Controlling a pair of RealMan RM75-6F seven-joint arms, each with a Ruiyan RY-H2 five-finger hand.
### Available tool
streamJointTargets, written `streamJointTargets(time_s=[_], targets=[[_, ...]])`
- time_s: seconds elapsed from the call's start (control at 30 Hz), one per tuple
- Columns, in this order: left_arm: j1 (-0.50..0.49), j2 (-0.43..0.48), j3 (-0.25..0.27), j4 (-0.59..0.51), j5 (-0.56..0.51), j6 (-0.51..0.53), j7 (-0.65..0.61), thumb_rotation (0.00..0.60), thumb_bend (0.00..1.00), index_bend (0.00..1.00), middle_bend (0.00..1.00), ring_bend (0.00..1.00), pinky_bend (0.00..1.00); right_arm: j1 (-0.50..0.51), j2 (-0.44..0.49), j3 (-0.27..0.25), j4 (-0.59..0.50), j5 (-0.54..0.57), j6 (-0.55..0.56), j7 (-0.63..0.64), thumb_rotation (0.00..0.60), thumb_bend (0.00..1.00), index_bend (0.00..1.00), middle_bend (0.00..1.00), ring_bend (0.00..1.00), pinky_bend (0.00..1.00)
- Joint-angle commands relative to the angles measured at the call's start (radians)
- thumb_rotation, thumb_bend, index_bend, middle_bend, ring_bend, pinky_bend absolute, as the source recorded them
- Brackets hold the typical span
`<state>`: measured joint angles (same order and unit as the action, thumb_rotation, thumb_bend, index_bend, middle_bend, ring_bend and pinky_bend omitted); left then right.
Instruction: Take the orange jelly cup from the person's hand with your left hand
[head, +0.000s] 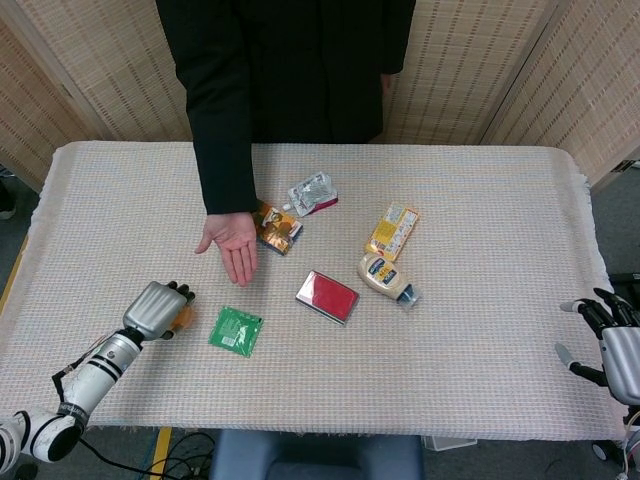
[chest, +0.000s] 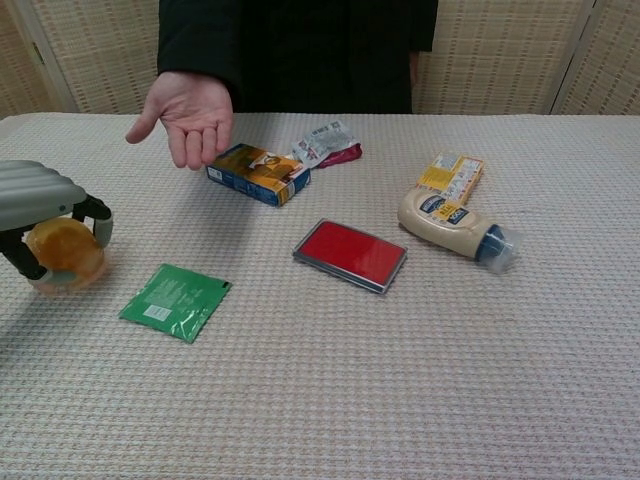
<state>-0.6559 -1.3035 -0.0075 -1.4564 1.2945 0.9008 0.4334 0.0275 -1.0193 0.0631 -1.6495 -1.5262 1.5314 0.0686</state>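
My left hand (head: 155, 310) (chest: 40, 205) grips the orange jelly cup (chest: 65, 252) (head: 182, 319) low over the table's left front, left of the green packet. The cup's clear dome faces the chest camera. In the head view only a sliver of orange shows beside the fingers. The person's hand (head: 232, 243) (chest: 185, 117) hovers open and empty, palm up, further back over the table. My right hand (head: 612, 345) stands off the table's right front corner, fingers apart, holding nothing.
A green packet (head: 236, 330) lies just right of my left hand. Further right are a red flat case (head: 327, 296), a mayonnaise bottle (head: 387, 277) and a yellow box (head: 392, 231). A blue-orange snack box (head: 275, 228) and a silver pouch (head: 312, 192) lie by the person's hand.
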Motion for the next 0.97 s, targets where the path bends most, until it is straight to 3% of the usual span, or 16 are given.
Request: streamJointTargets(time_s=[0.03, 0.1, 0.17, 0.2, 0.37, 0.57, 0.8, 0.97], targets=[[0.003, -0.005, -0.007, 0.009, -0.052, -0.022, 0.023, 0.600, 0.31, 0.36, 0.29, 0.31, 0.70, -0.001, 0.001, 0.000, -0.002, 0.002, -0.001, -0.001, 0.600, 0.26, 0.30, 0.31, 0.17, 0.20], [0.007, 0.014, -0.008, -0.023, -0.087, -0.024, 0.044, 0.600, 0.27, 0.19, 0.12, 0.11, 0.44, -0.001, 0.001, -0.001, -0.003, 0.001, 0.000, -0.002, 0.600, 0.26, 0.30, 0.31, 0.17, 0.20], [0.014, 0.033, -0.012, -0.061, -0.112, -0.013, 0.056, 0.600, 0.24, 0.08, 0.03, 0.02, 0.31, -0.001, 0.001, 0.000, -0.003, 0.001, 0.000, -0.002, 0.600, 0.26, 0.30, 0.31, 0.17, 0.20], [0.019, 0.045, -0.016, -0.084, -0.128, -0.002, 0.060, 0.600, 0.22, 0.03, 0.01, 0.00, 0.29, 0.000, 0.002, 0.000, -0.004, 0.001, -0.001, -0.002, 0.600, 0.26, 0.30, 0.31, 0.17, 0.20], [0.046, 0.095, -0.024, -0.162, -0.140, 0.061, 0.060, 0.600, 0.20, 0.00, 0.00, 0.00, 0.28, 0.004, 0.004, 0.001, -0.006, -0.001, -0.003, -0.004, 0.600, 0.26, 0.30, 0.31, 0.17, 0.20], [0.131, 0.151, -0.036, -0.230, -0.115, 0.221, -0.001, 0.600, 0.20, 0.02, 0.00, 0.00, 0.28, 0.006, 0.010, 0.001, -0.008, 0.003, -0.010, -0.007, 0.600, 0.26, 0.30, 0.31, 0.17, 0.20], [0.255, 0.193, -0.036, -0.244, -0.074, 0.400, -0.113, 0.600, 0.20, 0.07, 0.00, 0.00, 0.28, 0.017, 0.018, 0.000, -0.012, 0.001, -0.028, -0.016, 0.600, 0.26, 0.30, 0.31, 0.17, 0.20], [0.338, 0.195, -0.005, -0.231, -0.029, 0.489, -0.158, 0.600, 0.20, 0.09, 0.00, 0.00, 0.28, 0.030, 0.015, -0.003, -0.013, -0.003, -0.050, -0.010, 0.600, 0.26, 0.30, 0.31, 0.17, 0.20]])
